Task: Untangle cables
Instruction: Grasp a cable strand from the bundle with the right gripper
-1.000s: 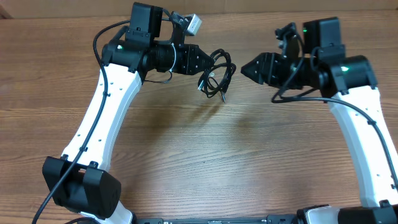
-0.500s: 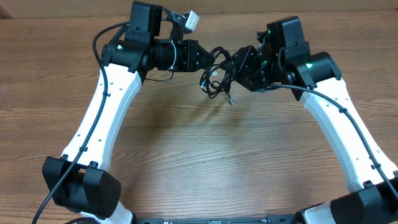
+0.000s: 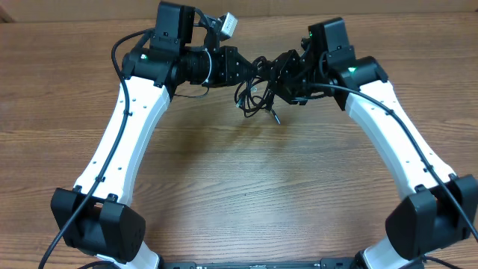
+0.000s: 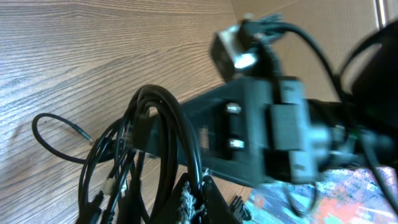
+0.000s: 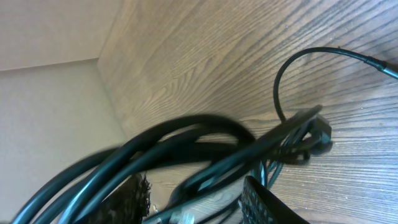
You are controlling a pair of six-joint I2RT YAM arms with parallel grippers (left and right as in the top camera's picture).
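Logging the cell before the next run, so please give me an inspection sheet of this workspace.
Surface: wooden table, light brown grain.
Job's things: cable bundle, tangled black loops between the two grippers, one loose end trailing.
Clutter: nothing seen.
Grippers: left gripper shut on the cable bundle; right gripper has its jaws apart with cords between them.
Cables: arm wires run along the white arms.
Surroundings: tan wall beyond the table edge.
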